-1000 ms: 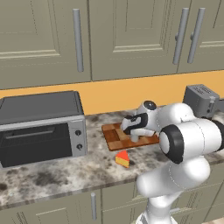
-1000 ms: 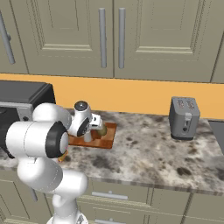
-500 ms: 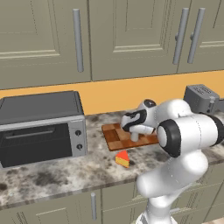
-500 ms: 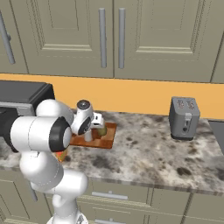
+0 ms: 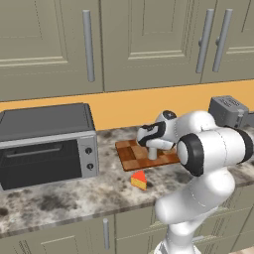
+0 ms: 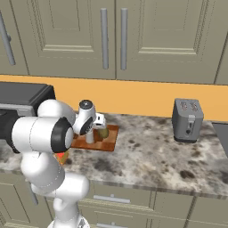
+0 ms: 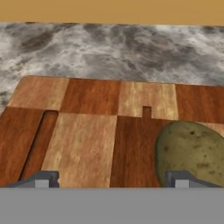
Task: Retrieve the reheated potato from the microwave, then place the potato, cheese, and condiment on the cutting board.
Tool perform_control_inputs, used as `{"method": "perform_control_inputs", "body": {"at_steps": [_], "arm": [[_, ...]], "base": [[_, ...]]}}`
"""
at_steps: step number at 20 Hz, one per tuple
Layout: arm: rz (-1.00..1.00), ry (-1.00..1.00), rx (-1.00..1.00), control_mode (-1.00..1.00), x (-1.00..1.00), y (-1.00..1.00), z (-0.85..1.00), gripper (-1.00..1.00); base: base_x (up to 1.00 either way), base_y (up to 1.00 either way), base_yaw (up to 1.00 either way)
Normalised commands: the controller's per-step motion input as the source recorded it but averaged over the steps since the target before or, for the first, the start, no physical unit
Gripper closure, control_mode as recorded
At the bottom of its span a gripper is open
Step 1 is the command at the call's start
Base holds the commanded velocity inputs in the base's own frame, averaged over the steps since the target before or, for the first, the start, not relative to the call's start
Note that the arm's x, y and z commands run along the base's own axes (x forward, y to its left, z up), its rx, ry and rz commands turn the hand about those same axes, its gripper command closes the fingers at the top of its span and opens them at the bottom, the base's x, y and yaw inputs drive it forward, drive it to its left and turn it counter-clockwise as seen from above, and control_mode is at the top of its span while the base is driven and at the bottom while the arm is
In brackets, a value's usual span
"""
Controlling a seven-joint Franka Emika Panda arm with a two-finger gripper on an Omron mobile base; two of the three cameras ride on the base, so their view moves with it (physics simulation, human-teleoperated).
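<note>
the cutting board (image 5: 130,152) lies flat on the speckled stone counter (image 5: 59,196), near the middle of the left base view. in the right base view the cutting board (image 6: 108,139) sits left of the middle, partly behind the white arm. in the hand view the cutting board (image 7: 83,131) takes up most of the lower half, with a long groove near its left edge.

the potato (image 7: 192,151) rests on the board at the lower right of the hand view. in the right base view the potato (image 6: 103,132) is a small olive lump on the board, just right of the robot's hand.

the gripper (image 7: 113,179) is low over the board, and its two tips stand wide apart. the right tip is right in front of the potato, and the left tip is over bare wood. it holds nothing.

the cheese (image 5: 139,179) sits on the counter just in front of the board, below the middle of the left base view, not on the wood.

a grey toaster oven (image 5: 45,144) stands at the left of that view. a grey toaster (image 6: 187,119) stands on the counter at the right of the right base view.
</note>
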Motion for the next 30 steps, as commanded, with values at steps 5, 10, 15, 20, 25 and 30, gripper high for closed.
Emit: {"method": "perform_control_inputs", "body": {"at_steps": [5,10,15,20,25,30], "arm": [[0.00,-0.03,0.01,-1.00,-0.13,0.00,0.10,-1.00],[0.00,-0.08,0.01,-1.00,-0.27,0.00,0.25,-1.00],[0.00,-0.11,0.00,-1.00,-0.45,0.05,0.29,-1.00],[0.00,-0.03,0.00,-1.00,-0.46,0.04,0.33,-1.00],[-0.02,0.00,0.00,-1.00,-0.45,0.03,0.40,-1.00],[-0.01,0.03,0.00,-1.00,-0.56,0.07,0.36,-1.00]], "base": [[0.00,0.00,0.00],[0.00,0.00,0.00],[0.00,0.00,0.00],[0.00,0.00,0.00],[0.00,0.00,0.00],[0.00,0.00,0.00]]}}
